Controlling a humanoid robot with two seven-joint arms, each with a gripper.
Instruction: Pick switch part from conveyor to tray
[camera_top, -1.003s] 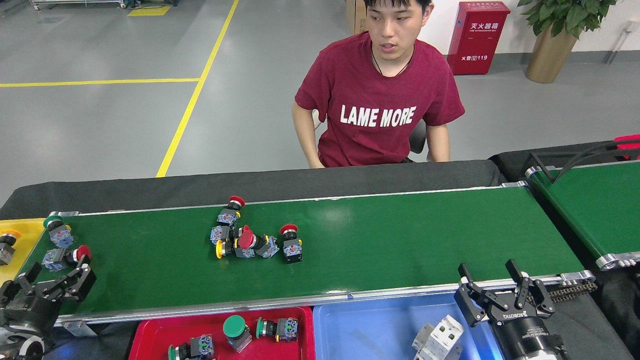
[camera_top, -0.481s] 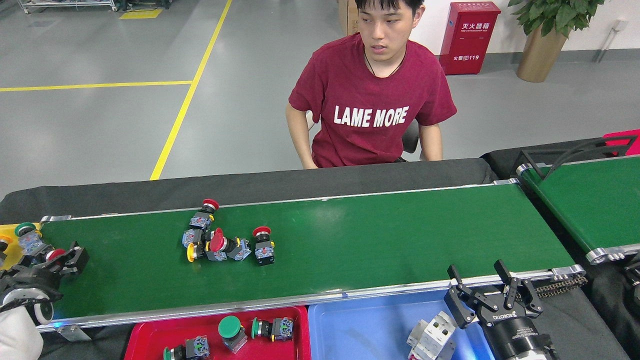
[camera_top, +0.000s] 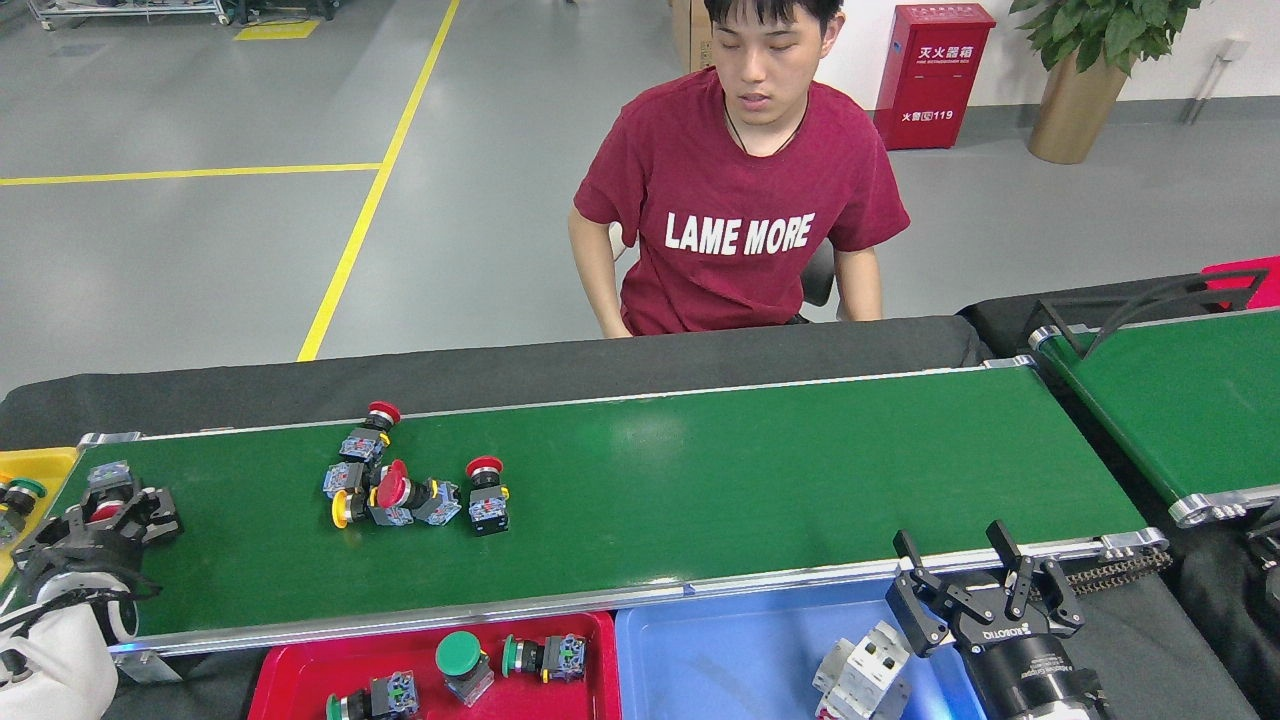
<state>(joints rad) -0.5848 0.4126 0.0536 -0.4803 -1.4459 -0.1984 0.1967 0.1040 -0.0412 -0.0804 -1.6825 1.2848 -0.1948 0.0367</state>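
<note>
Factory floor, grey, with yellow lines, sits behind a long green conveyor (camera_top: 700, 480) that runs across my view. Nearest me, under the belt's front rail: red tray (camera_top: 300, 680) with three green-capped switches already in it, blue tray (camera_top: 720, 660) beside it with a white breaker block (camera_top: 860, 680).

Right gripper (camera_top: 960, 580) hovers over the blue tray's far edge by the front rail, fingers spread wide, nothing between them.

Left gripper (camera_top: 105, 512) is low at the belt's left end, fingers closed around a red-capped switch part (camera_top: 108, 492); its blue-grey body pokes out above the fingers. Grip looks taken but I can't confirm it's firm, since the part is half hidden.

Step in hand, as I judge it: lift and carry to the yellow tray. Best to raise straight up before swinging, and keep the squeeze on the body rather than the round cap, which would likely slip. Release low so it doesn't bounce.

Left arm comes in low from the left edge, wrist bent in over the belt, white cover at the view's corner.

Mid-belt, a cluster of switches (camera_top: 400, 490) with red and yellow caps waits, well apart from both grippers. Yellow tray (camera_top: 40, 465) at far left holds a green-capped one. Farther back, a black cloth and a seated person (camera_top: 740, 200) in a maroon shirt.
</note>
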